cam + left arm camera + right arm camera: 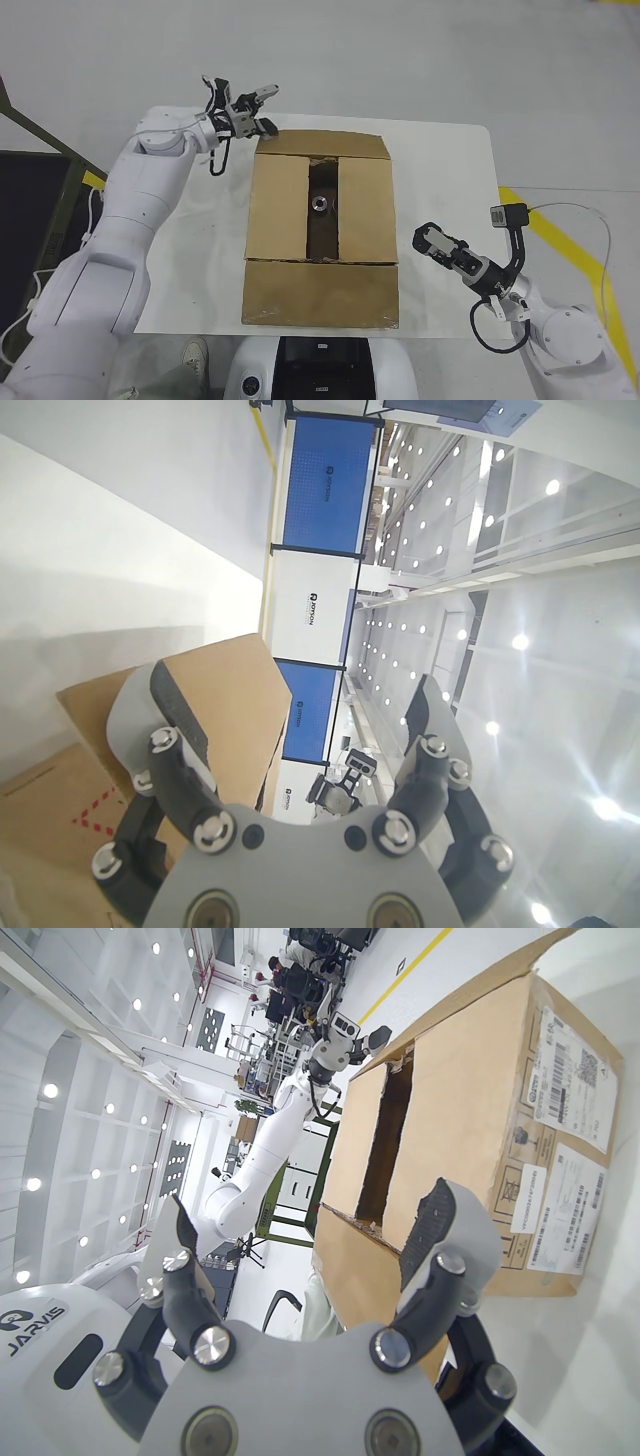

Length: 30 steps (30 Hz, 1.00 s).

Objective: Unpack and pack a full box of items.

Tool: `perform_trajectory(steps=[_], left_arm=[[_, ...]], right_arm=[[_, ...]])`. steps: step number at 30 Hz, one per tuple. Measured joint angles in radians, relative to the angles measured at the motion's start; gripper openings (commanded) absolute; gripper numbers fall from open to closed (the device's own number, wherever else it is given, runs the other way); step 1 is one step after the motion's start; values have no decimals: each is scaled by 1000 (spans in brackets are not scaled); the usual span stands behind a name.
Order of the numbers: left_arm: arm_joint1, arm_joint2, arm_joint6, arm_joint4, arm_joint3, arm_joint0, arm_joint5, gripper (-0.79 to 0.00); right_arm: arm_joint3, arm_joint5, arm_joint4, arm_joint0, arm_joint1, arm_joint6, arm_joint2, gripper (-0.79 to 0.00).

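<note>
On top of the white table (440, 150), a brown cardboard box (280, 210) takes up the middle, and everything else is placed from it. Its two long outer flaps lie opened outward, one (320, 145) on the box's far side from the robot and one (320, 292) on its near side. The two inner flaps (365, 208) lie nearly flat over the opening and leave a dark slot (322, 230) between them down the centre of the box.

The left gripper (262, 110) hangs just off the box's far left corner, above the table and apart from the cardboard, with its fingers spread wide and nothing between them. From its own wrist, the left gripper (292, 680) has that corner of the box (220, 700) just beyond one finger pad.

The right gripper (424, 240) sits beside the box's right wall, near its nearer end, close but not touching. Its fingers are also spread and hold nothing. In its wrist view the right gripper (307, 1198) faces that wall of the box (450, 1093), which carries white printed labels (565, 1208).

Inside the box, seen through the slot, rests a small round metallic item (319, 205). Its kind cannot be told.
</note>
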Motion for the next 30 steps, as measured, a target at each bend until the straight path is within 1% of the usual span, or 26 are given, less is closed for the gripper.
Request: perform_trajectory(steps=[7, 14, 21, 24, 27, 30], left_arm=[[1, 3, -4, 52, 12, 2, -12, 0], [0, -4, 5, 62, 31, 5, -2, 0], [0, -40, 65, 27, 39, -6, -4, 0], [8, -70, 85, 13, 36, -10, -15, 0], [21, -105, 71, 6, 31, -15, -27, 0], [40, -141, 38, 23, 5, -12, -72, 0]], right_arm=[[0, 0, 0, 0, 0, 0, 0, 0], [0, 0, 0, 0, 0, 0, 0, 0], [0, 0, 0, 0, 0, 0, 0, 0], [0, 0, 0, 0, 0, 0, 0, 0], [0, 0, 0, 0, 0, 0, 0, 0], [0, 0, 0, 0, 0, 0, 0, 0]])
